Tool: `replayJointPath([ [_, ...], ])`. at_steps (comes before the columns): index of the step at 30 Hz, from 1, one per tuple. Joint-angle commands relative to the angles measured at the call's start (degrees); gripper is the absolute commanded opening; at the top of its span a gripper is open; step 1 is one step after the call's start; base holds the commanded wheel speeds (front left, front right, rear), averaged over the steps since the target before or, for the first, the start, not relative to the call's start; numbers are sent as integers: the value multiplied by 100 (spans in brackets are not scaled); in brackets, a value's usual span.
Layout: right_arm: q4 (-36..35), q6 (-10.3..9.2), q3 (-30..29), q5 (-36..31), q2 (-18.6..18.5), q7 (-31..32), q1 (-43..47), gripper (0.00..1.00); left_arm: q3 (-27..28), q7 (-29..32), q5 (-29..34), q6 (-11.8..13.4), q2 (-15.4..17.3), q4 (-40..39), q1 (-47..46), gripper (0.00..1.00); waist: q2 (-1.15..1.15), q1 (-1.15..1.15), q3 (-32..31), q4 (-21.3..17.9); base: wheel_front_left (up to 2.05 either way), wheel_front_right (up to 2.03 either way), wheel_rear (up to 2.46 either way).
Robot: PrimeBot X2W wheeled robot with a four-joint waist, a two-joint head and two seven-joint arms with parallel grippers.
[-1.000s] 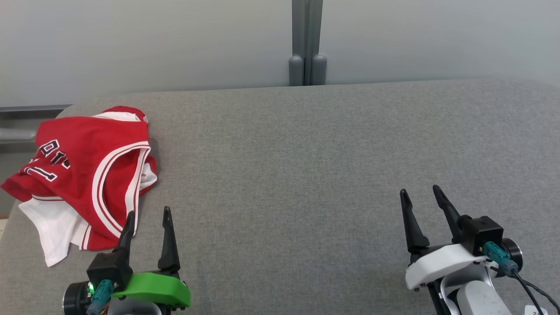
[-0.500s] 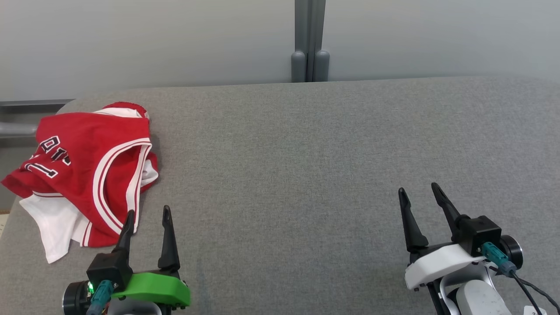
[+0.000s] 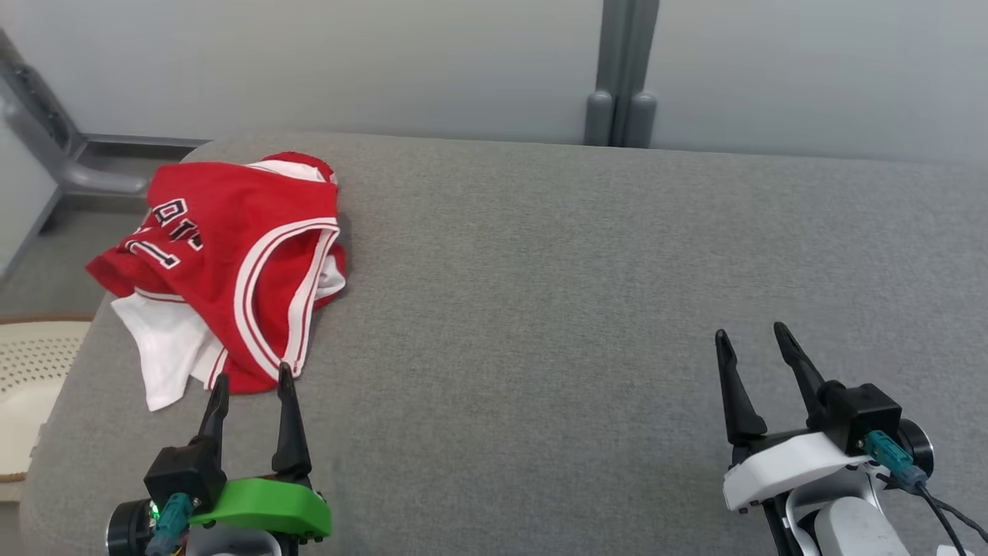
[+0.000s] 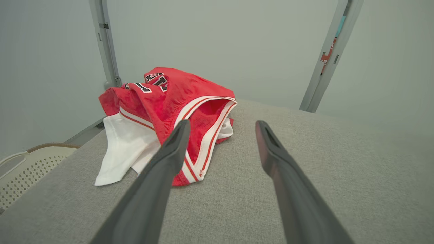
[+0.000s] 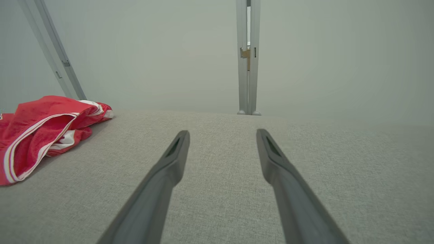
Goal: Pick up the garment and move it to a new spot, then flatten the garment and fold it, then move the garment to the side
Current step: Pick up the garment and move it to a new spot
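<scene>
A crumpled red garment [image 3: 231, 255] with white trim and white lining lies near the far left corner of the grey table [image 3: 579, 270]. In the left wrist view the garment [image 4: 169, 101] sits just ahead of the fingers. My left gripper [image 3: 251, 378] stands open at the lower left, its fingertips at the garment's near hem, nothing between them. My right gripper [image 3: 752, 336] stands open at the lower right over bare table, far from the garment [image 5: 37, 132], which shows at the left of the right wrist view. The left gripper [image 4: 222, 123] and right gripper [image 5: 222, 132] show parted fingers in their own views.
A cream perforated basket [image 3: 27, 371] stands off the table's left edge, also seen as a basket [image 4: 27, 166] in the left wrist view. A grey post [image 3: 621, 69] rises behind the table against a pale wall. A grey frame [image 3: 46, 131] stands at the far left.
The head camera has turned left, so the whole picture has shifted right and the basket has come into view. The garment lies as before. Both grippers stay open.
</scene>
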Motion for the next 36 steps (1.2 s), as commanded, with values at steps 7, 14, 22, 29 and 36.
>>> replayJointPath([
  [7,122,0,144,213,-21,-18,35,100,105,21,-99,87,91,-1,101,100,0,0,-54,1045,0,0,0],
  [14,229,0,191,240,-22,-18,-45,100,186,48,-152,157,170,-69,163,100,0,0,-60,1605,0,0,0],
  [22,202,0,248,177,-22,-18,-53,100,245,139,-187,238,265,-167,266,100,0,0,-108,1932,0,0,0],
  [29,211,0,289,130,-23,-18,-25,100,247,180,-273,216,286,-212,330,100,0,0,-104,1977,0,0,0],
  [36,202,0,293,-33,-22,-17,-88,100,227,342,-414,160,298,-166,222,100,0,0,-34,1833,0,0,0],
])
